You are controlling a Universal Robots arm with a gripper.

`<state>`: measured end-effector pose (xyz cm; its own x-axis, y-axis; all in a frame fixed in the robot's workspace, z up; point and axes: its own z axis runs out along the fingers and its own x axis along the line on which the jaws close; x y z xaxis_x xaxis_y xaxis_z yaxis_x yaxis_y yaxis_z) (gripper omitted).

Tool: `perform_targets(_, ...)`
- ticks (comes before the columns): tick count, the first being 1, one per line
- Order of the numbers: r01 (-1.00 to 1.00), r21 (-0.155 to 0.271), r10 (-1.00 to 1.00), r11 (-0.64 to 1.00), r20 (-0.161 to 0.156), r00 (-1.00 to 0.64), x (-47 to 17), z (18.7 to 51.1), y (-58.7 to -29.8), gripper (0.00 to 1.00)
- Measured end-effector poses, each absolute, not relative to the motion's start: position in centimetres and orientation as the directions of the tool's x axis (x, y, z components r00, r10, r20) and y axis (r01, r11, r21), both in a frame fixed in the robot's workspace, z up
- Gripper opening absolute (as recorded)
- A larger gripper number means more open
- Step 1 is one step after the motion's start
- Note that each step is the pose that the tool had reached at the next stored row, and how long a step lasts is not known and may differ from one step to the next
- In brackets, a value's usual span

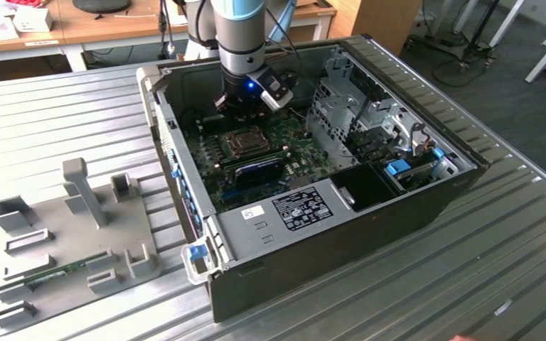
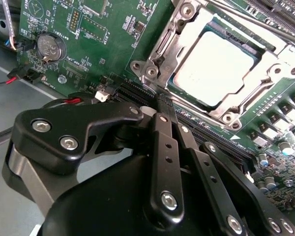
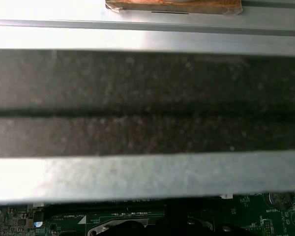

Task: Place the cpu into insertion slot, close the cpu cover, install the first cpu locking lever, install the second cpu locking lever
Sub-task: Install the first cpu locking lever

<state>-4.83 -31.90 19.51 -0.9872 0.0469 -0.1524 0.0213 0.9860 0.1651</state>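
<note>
One open computer case [image 1: 443, 177] lies on its side on a ribbed metal table [image 1: 55, 114], green motherboard [image 1: 244, 160] facing up.

Insertion slot [image 2: 221, 64]: near the middle of the motherboard, just below the arm's wrist in the exterior view; silvery metal rim with screws at its corners.

Cpu [image 2: 216, 66]: pale square chip, seated flat in the slot's centre.

Cpu cover [image 2: 177, 39]: silvery frame lying down around the chip, which shows through its square window.

Locking levers: thin metal rods run along the far edge of the socket in the second wrist view; whether they are latched cannot be told.

Gripper [image 2: 160, 105]: black, inside the case, fingers drawn together to a narrow tip with nothing between them. The tip sits over the long black slots [image 2: 206, 130] just beside the socket's corner; contact cannot be told.

Coin battery [image 2: 50, 47]: on the motherboard, well apart from the socket.

Grey fixture tray [image 1: 65, 241]: on the table beside the case, at the exterior view's left, with upright blocks and a small green card [image 1: 60, 273].
</note>
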Motion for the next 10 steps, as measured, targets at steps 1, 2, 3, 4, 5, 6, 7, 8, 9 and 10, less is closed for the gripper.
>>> perform_targets(1, 0.021, 0.165, 0.047, 0.986, -0.152, -0.987, -4.83, 19.49, -31.9, 0.1)
perform_targets(2, 0.021, 0.165, 0.047, 0.986, -0.152, -0.987, -4.83, 19.48, -31.9, 0.1)
perform_targets(3, 0.021, 0.165, 0.047, 0.986, -0.152, -0.987, -4.83, 19.47, -31.9, 0.1)
perform_targets(4, 0.021, 0.165, 0.047, 0.986, -0.153, -0.987, -4.83, 19.46, -31.9, 0.1)
perform_targets(5, 0.021, 0.165, 0.047, 0.986, -0.153, -0.987, -4.83, 19.46, -31.9, 0.1)
perform_targets(6, 0.021, 0.165, 0.047, 0.986, -0.153, -0.987, -4.83, 19.46, -31.89, 0.1)
perform_targets(7, 0.021, 0.165, 0.047, 0.986, -0.153, -0.987, -4.83, 19.45, -31.88, 0.1)
perform_targets(8, 0.021, 0.165, 0.047, 0.986, -0.153, -0.987, -4.83, 19.43, -31.88, 0.1)
perform_targets(9, 0.021, 0.165, 0.047, 0.986, -0.153, -0.987, -4.83, 19.41, -31.87, 0.1)
perform_targets(10, 0.021, 0.165, 0.047, 0.986, -0.152, -0.987, -4.83, 19.4, -31.87, 0.1)
